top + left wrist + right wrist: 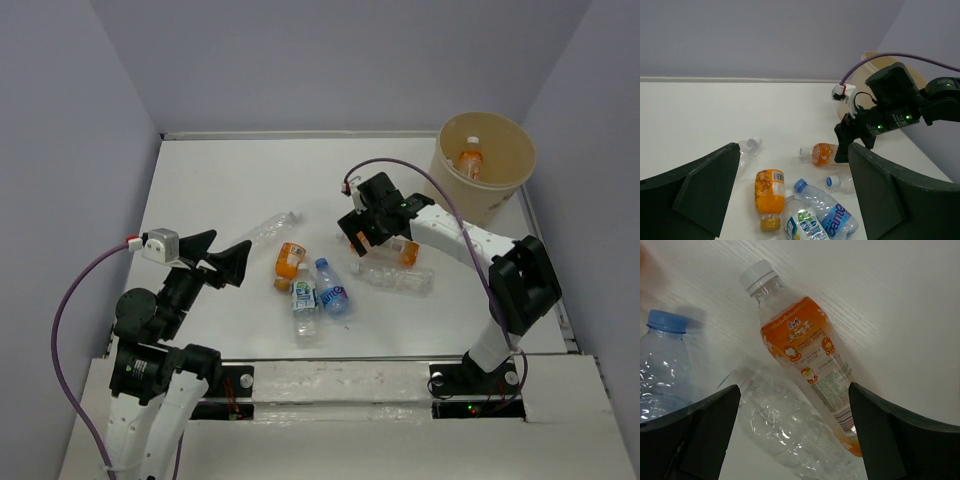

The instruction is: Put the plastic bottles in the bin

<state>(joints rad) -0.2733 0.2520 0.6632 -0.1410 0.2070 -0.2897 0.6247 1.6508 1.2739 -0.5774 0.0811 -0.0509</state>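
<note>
Several plastic bottles lie mid-table: an orange one (289,264), a green-labelled one (304,297), a blue-labelled one (331,288), a plain clear one (272,227) and a crushed clear one (398,277). My right gripper (362,238) hangs open just above an orange-labelled, white-capped bottle (805,355) and the crushed clear bottle (785,430); its jaws straddle both and touch neither. The tan bin (490,205) stands at the far right with one orange bottle (470,160) inside. My left gripper (222,255) is open and empty, raised left of the pile.
Grey walls close the table on three sides, and the bin sits tight against the right wall. The right arm's purple cable (430,180) loops over the table between gripper and bin. A blue-capped bottle (662,365) lies left of the right jaws.
</note>
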